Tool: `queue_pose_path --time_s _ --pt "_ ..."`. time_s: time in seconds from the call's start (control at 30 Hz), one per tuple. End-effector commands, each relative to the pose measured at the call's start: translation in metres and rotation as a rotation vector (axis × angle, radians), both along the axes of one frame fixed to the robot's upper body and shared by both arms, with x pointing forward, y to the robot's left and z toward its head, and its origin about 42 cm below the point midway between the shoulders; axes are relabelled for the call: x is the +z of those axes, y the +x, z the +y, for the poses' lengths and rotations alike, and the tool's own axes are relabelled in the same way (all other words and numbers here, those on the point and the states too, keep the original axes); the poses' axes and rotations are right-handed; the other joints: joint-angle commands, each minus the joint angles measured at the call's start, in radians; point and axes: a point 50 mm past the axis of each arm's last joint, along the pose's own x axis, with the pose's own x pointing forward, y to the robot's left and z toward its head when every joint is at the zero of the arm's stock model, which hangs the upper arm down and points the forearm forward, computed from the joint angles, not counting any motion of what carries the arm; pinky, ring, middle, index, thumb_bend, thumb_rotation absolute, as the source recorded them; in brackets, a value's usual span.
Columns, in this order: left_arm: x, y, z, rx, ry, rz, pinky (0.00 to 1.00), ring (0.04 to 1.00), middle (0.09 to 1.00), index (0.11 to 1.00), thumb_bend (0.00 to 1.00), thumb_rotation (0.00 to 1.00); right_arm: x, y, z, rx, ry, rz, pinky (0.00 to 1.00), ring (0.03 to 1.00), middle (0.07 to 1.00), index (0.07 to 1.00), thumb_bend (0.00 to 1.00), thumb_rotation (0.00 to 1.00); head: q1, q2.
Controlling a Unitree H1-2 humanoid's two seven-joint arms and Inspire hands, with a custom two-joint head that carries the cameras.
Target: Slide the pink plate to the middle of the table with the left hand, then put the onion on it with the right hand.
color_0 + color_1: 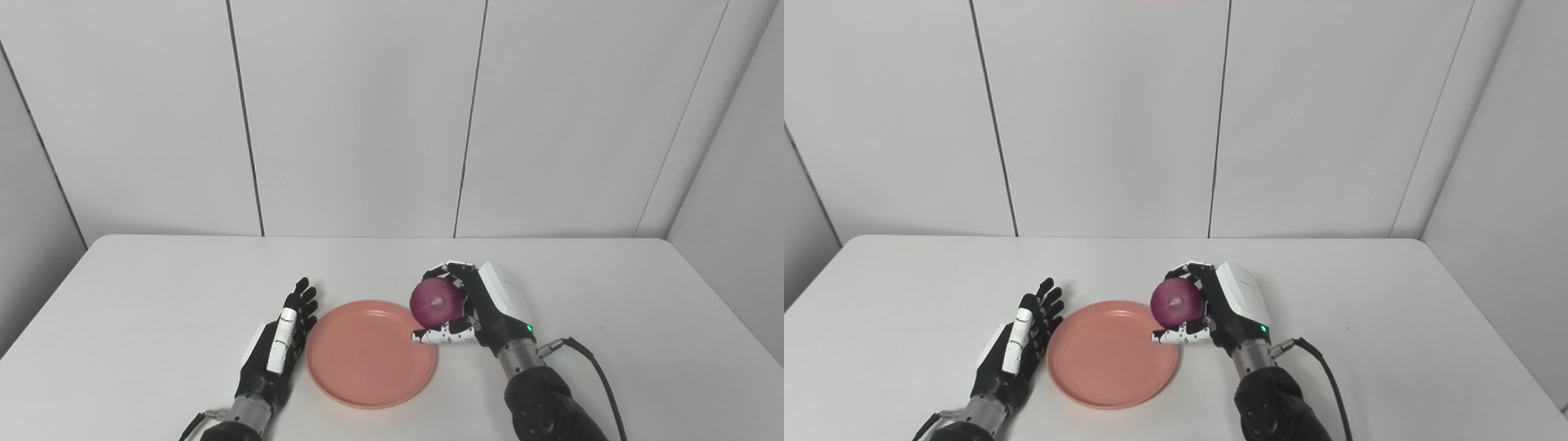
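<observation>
Over the right rim of the pink plate (371,354), the right robot hand (471,306) holds the onion (436,302) enclosed between fingers and thumb, clear of the worktop (612,318). The onion sits at the plate's far-right edge rather than above its centre.

Risks noted:
1. Release from this position could land the onion on or just outside the rim; being round, it would likely roll off across the worktop.
2. The thumb (442,335) lies low, apparently touching or nearly touching the rim. A further inward move at this height could nudge or tip the plate.
3. A drop from height, rather than a lowered placement, could bounce the onion out, since the plate is shallow.

The left robot hand (278,349) rests just beside the plate's left edge, fingers extended and spread, holding nothing. It is close enough to disturb the plate if it shifts right.

Containers: 1 plate, lying flat near the worktop's middle. Contents: none; its surface is bare. The onion is not yet on it.
</observation>
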Motion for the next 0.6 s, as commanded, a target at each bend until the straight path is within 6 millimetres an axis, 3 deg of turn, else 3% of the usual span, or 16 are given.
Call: queue_pose_path --time_s 0.0,0.07,0.17,0.33,0.4,0.57 --pt "0.019 0.014 -0.003 0.006 0.019 -0.102 1.00 0.994 1.000 1.000 0.65 1.00 0.023 0.009 0.014 0.054 0.012 -0.088 0.15 0.220 0.471 0.485 0.52 0.00 0.004 -0.003" --pt "0.018 0.014 -0.003 0.009 0.034 -0.109 1.00 0.995 1.000 1.000 0.65 1.00 0.019 0.011 0.020 0.070 0.005 -0.088 0.13 0.198 0.470 0.485 0.52 0.00 0.004 -0.005" --pt "0.017 0.015 -0.002 0.014 0.038 -0.112 1.00 0.995 1.000 1.000 0.65 1.00 0.015 0.013 0.027 0.095 -0.011 -0.091 0.18 0.260 0.473 0.485 0.52 0.00 0.000 -0.011" --pt "0.015 0.015 0.000 0.017 0.040 -0.115 1.00 0.999 1.000 1.000 0.66 1.00 0.013 0.014 0.041 0.135 -0.036 -0.088 0.19 0.267 0.457 0.492 0.52 0.00 -0.003 -0.027" --pt "0.014 0.014 0.000 0.015 0.036 -0.118 1.00 0.998 1.000 1.000 0.67 1.00 0.011 0.013 0.047 0.154 -0.051 -0.090 0.22 0.295 0.414 0.512 0.52 0.00 0.001 -0.010" --pt "0.019 0.013 -0.004 0.014 0.029 -0.118 1.00 1.000 1.000 1.000 0.66 1.00 0.007 0.011 0.057 0.180 -0.093 -0.068 0.24 0.318 0.402 0.520 0.52 0.00 0.003 -0.014"
